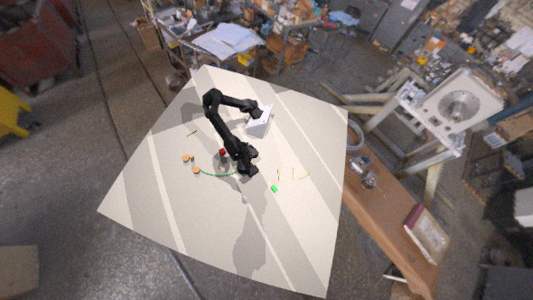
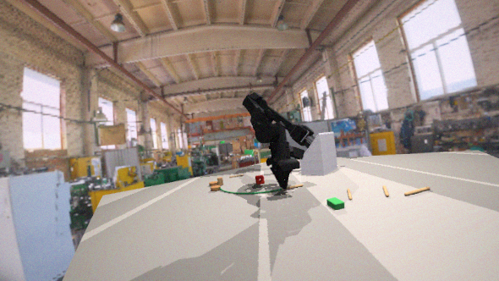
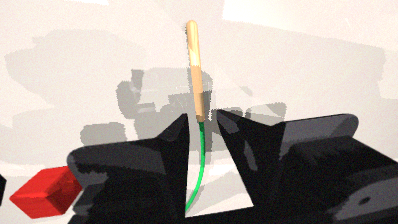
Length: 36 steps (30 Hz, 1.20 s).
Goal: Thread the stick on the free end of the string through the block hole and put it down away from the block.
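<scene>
The stick (image 2: pixel 296 186) (image 3: pixel 195 60) lies on the table, with the green string (image 1: pixel 217 174) (image 2: pixel 245 193) (image 3: pixel 202 150) at its near end. The string curves to the round wooden button (image 1: pixel 196 170) (image 2: pixel 215 188). My gripper (image 1: pixel 253 161) (image 2: pixel 285 187) (image 3: pixel 202 116) is partly open and low over the table. Its fingertips stand on either side of the stick's string end, with gaps beside it. In the top view the gripper hides most of the stick. The red block (image 1: pixel 222 152) (image 2: pixel 260 179) (image 3: pixel 44 194) stands on the table; the exterior view shows what looks like a hole in its side.
Loose sticks (image 1: pixel 293 173) (image 2: pixel 386 191) (image 2: pixel 417 191) lie beyond the gripper, and another (image 1: pixel 191 133) lies on the button's side. A green block (image 1: pixel 274 188) (image 2: pixel 336 203) lies near them. Two wooden pieces (image 1: pixel 185 158) (image 1: pixel 191 157) are near the button. A pale wedge (image 1: pixel 258 129) (image 2: pixel 327 157) stands by the arm's base.
</scene>
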Motion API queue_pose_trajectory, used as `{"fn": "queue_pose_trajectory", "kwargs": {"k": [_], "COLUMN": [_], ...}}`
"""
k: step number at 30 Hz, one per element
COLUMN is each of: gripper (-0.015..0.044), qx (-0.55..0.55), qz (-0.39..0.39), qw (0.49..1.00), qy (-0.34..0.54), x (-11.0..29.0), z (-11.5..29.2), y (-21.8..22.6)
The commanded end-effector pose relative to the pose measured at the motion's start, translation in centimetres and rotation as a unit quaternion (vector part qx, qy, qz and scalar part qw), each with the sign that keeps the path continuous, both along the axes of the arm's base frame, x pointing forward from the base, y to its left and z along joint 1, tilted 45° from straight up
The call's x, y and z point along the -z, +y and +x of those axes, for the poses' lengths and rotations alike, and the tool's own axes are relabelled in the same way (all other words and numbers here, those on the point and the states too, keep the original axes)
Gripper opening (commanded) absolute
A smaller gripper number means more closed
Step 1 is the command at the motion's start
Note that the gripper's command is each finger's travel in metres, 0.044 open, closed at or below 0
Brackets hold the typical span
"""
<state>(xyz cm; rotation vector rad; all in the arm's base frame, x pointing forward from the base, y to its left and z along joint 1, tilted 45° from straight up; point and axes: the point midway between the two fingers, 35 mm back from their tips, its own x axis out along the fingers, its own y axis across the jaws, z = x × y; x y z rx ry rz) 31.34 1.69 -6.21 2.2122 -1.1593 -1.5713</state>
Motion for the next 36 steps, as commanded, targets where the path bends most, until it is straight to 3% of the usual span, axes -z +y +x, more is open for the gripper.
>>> {"fn": "queue_pose_trajectory", "kwargs": {"k": [1,8,13,36], "gripper": [0.0124,0.0124,0.0000,0.0000], "qx": [-0.003,-0.003,0.000,-0.001], "qz": [-0.004,-0.004,-0.002,0.000], "qw": [1.000,1.000,1.000,1.000], "qy": [0.006,0.006,0.003,0.004], "x": [0.5,0.5,0.4,-0.9], "z": [-0.2,-0.2,-0.2,-0.3], "y": [-0.4,-0.4,-0.3,1.1]}}
